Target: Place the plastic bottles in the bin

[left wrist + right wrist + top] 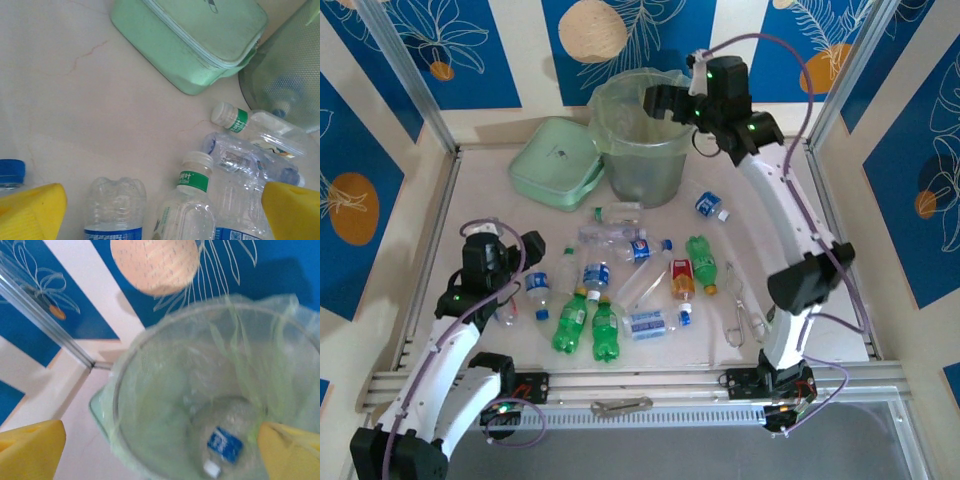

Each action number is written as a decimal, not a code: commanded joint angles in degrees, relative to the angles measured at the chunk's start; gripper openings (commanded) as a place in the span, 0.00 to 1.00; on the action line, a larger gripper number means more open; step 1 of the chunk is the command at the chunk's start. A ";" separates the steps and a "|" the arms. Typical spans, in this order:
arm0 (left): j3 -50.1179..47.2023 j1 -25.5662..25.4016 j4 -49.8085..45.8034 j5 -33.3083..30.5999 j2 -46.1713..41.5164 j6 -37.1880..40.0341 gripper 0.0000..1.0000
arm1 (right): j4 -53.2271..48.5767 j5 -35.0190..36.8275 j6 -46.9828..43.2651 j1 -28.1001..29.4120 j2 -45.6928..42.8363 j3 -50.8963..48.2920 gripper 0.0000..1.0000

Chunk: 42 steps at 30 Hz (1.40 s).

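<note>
Where bottles (597, 273) lie scattered, clear, green, orange, bin (642, 172) translucent pale-green

I see a pale-green zipped case with rounded corners lying on the pale table (480, 230), towards its far left. Well to the right of the case and nearer to me, thin metal tongs (742, 312) lie flat. Much nearer than the case, a small metal tool (620, 405) rests on the front rail (840, 375). Behind the case stands a blue wall (470, 40) printed with white leaves and a tan disc (592, 28).
</note>
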 commanded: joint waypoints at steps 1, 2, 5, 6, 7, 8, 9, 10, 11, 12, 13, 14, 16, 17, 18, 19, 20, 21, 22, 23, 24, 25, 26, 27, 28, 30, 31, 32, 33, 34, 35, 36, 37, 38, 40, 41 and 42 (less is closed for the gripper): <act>3.44 0.51 -7.39 -3.70 0.40 1.73 1.00 | 3.70 -4.38 0.21 -0.21 -6.45 -11.79 0.99; 3.76 0.51 -8.61 -4.19 0.49 1.83 1.00 | 4.74 -4.93 0.74 -0.15 -8.77 -15.66 0.99; 4.90 0.73 -12.93 -5.96 0.75 2.00 1.00 | 7.54 -5.32 2.69 -0.24 -15.51 -27.72 0.99; 5.15 0.85 -14.34 -6.50 0.75 2.09 1.00 | 7.90 -4.88 3.30 -0.26 -17.35 -31.00 0.99; 5.43 1.08 -15.75 -7.32 0.89 2.19 1.00 | 8.03 -4.22 3.55 -0.23 -18.96 -33.77 0.99; 5.53 1.41 -16.97 -8.06 0.98 2.18 1.00 | 8.18 -3.53 3.79 -0.18 -20.29 -36.13 0.99; 5.84 1.96 -18.29 -8.86 1.18 2.27 1.00 | 8.43 -2.44 4.43 -0.22 -21.54 -38.93 0.99; 5.91 2.47 -19.40 -9.45 1.36 2.40 1.00 | 9.01 -1.53 5.21 -0.26 -23.09 -41.71 0.99; 6.06 2.97 -20.11 -9.90 1.55 2.45 1.00 | 9.68 -0.75 5.93 -0.26 -24.20 -44.09 0.99; 6.13 3.61 -20.84 -10.38 1.62 2.38 1.00 | 10.68 0.48 6.79 -0.26 -25.51 -46.46 0.99; 5.94 4.20 -21.35 -10.64 1.73 2.07 1.00 | 11.58 1.94 7.87 -0.26 -26.64 -49.02 0.99; 5.69 4.73 -21.56 -10.79 1.62 1.79 1.00 | 12.44 3.09 8.71 -0.35 -27.51 -51.13 0.99; 4.27 5.80 -21.58 -11.23 1.24 0.73 1.00 | 13.33 5.30 10.68 -0.61 -28.91 -54.81 0.99; 3.48 6.32 -21.35 -11.13 1.10 0.29 0.99 | 13.18 5.62 11.54 -0.76 -29.26 -55.69 0.99; 2.46 6.77 -20.98 -11.01 1.01 -0.11 1.00 | 12.72 5.90 12.33 -0.94 -29.46 -56.36 0.99; 1.39 7.05 -20.67 -11.02 1.01 -0.73 1.00 | 12.20 6.70 13.10 -0.96 -29.78 -56.87 0.99; 0.37 7.28 -20.30 -10.81 1.01 -1.27 1.00 | 11.95 7.34 13.82 -0.97 -29.95 -57.31 0.99; -1.02 7.52 -19.63 -10.35 0.99 -1.80 1.00 | 12.03 7.96 14.39 -0.97 -30.28 -58.07 0.99; -2.30 7.63 -18.86 -9.79 1.01 -2.36 1.00 | 12.28 8.63 15.07 -0.97 -30.70 -58.87 0.99; -3.32 7.69 -18.11 -9.35 1.10 -3.05 1.00 | 12.65 9.09 15.67 -0.97 -31.06 -59.67 0.99; -4.38 7.72 -17.29 -8.70 1.09 -3.86 1.00 | 13.01 9.65 16.45 -1.03 -31.41 -60.42 0.99; -5.43 7.72 -16.36 -7.96 1.01 -4.57 0.98 | 13.50 9.89 17.18 -1.13 -31.79 -61.15 0.99; -6.33 7.72 -15.60 -7.39 1.02 -5.11 0.97 | 14.01 9.86 17.78 -1.30 -31.90 -61.72 0.99; -7.29 7.72 -14.72 -6.84 1.02 -5.66 0.96 | 14.67 9.54 18.41 -1.40 -32.11 -62.25 0.99; -8.19 7.72 -13.93 -6.41 1.05 -6.08 0.94 | 15.42 8.97 18.98 -1.47 -32.10 -62.70 0.99; -9.62 7.72 -12.65 -5.82 1.22 -6.43 0.93 | 16.47 8.26 20.03 -1.58 -32.00 -63.17 0.99; -10.22 7.72 -12.05 -5.42 1.49 -6.43 0.92 | 16.94 7.89 20.33 -1.54 -31.84 -63.30 0.99; -10.79 7.73 -11.61 -5.29 1.68 -6.43 0.92 | 17.07 7.78 20.50 -1.57 -31.66 -63.24 0.99; -11.26 7.72 -11.26 -5.14 2.02 -6.44 0.92 | 17.10 7.80 20.67 -1.49 -31.43 -63.11 0.99; -11.77 7.72 -10.83 -5.10 2.50 -6.43 0.92 | 17.11 7.72 20.78 -1.49 -31.23 -62.85 0.99; -12.14 7.72 -10.40 -5.02 2.94 -6.43 0.92 | 17.13 7.62 20.78 -1.49 -31.06 -62.75 0.99; -12.60 7.72 -10.02 -5.01 3.47 -6.56 0.92 | 17.09 7.54 20.78 -1.49 -30.86 -62.56 0.99; -12.87 7.72 -9.59 -5.01 4.06 -6.80 0.91 | 17.04 7.40 20.72 -1.41 -30.70 -62.36 0.99; -13.14 7.72 -9.14 -4.93 4.51 -6.86 0.91 | 17.09 7.41 20.65 -1.33 -30.67 -62.26 0.99; -13.51 7.72 -8.11 -4.68 5.71 -6.96 0.90 | 16.92 7.66 20.61 -1.12 -30.72 -61.95 0.99; -13.60 7.72 -7.65 -4.66 6.19 -6.91 0.89 | 16.85 7.66 20.56 -1.14 -30.67 -61.90 0.99; -13.70 7.72 -7.26 -4.74 6.71 -6.87 0.88 | 16.82 7.80 20.52 -1.06 -30.67 -61.90 0.99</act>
